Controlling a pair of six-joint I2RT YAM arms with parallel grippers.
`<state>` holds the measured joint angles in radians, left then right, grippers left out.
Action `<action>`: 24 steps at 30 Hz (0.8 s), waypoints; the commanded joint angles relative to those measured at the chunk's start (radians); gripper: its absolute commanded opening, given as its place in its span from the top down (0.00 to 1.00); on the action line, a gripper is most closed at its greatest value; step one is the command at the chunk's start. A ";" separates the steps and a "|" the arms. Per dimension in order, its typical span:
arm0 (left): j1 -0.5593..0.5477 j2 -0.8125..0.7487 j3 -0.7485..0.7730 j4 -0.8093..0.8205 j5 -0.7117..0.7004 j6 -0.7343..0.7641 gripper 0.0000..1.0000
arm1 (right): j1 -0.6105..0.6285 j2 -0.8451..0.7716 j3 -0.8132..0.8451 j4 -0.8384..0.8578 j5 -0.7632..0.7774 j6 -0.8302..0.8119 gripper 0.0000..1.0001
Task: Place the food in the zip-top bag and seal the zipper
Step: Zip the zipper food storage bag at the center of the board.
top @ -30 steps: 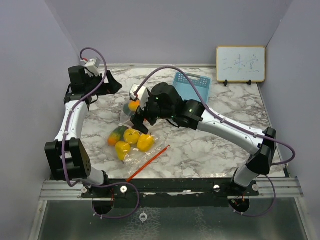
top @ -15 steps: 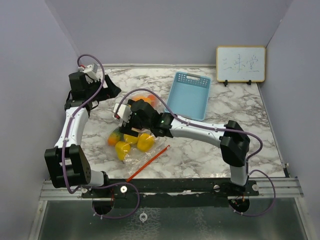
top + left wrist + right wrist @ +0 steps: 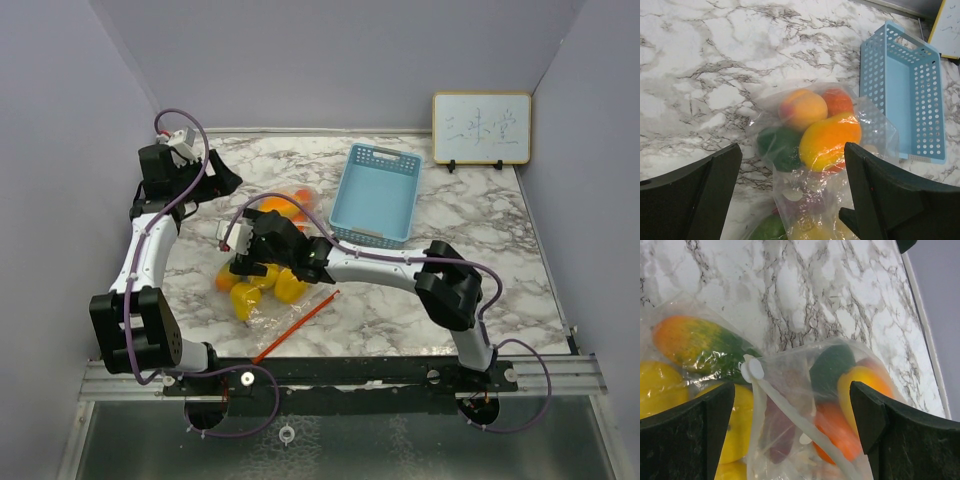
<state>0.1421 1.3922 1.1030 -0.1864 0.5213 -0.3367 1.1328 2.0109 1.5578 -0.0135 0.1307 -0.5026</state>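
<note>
A clear zip-top bag [image 3: 805, 430] lies on the marble table, holding orange, yellow, green and purple food [image 3: 830, 140]. Its white zipper strip with a slider [image 3: 752, 369] runs diagonally between the fingers of my right gripper [image 3: 792, 435], which hangs open just above it. More yellow and orange-green food [image 3: 695, 342] lies in clear plastic beside it. In the top view the right gripper [image 3: 247, 268] is over the yellow food [image 3: 262, 288]. My left gripper [image 3: 792, 200] is open off to the back left of the bag, and in the top view the left gripper [image 3: 225, 175] stands back left of the orange food [image 3: 285, 203].
A light blue plastic basket [image 3: 375, 195] sits to the right of the bag, empty inside [image 3: 910, 90]. A thin red strip [image 3: 300, 322] lies near the front edge. A small whiteboard [image 3: 480, 128] leans on the back wall. Purple walls close in on both sides.
My right arm has folded and swung left and forward, bringing its gripper from above the orange food down over the yellow food. The left gripper has hardly moved.
</note>
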 commanded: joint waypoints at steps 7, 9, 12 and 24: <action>0.004 0.045 0.029 0.039 0.023 -0.031 0.18 | 0.005 0.068 -0.034 0.152 0.200 0.001 0.65; 0.005 0.045 0.034 0.035 0.031 -0.030 0.19 | 0.000 0.048 -0.008 0.129 0.226 0.008 0.78; 0.004 0.018 0.025 0.031 0.045 0.004 0.20 | -0.036 -0.017 0.014 0.094 0.185 0.033 0.89; 0.028 -0.079 -0.041 0.082 0.228 0.191 0.25 | -0.383 -0.156 0.151 -0.280 -0.415 0.257 0.94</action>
<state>0.1459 1.3273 1.0500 -0.1631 0.6029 -0.2100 0.8375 1.9461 1.7161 -0.1814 -0.0246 -0.3172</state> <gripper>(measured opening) 0.744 0.063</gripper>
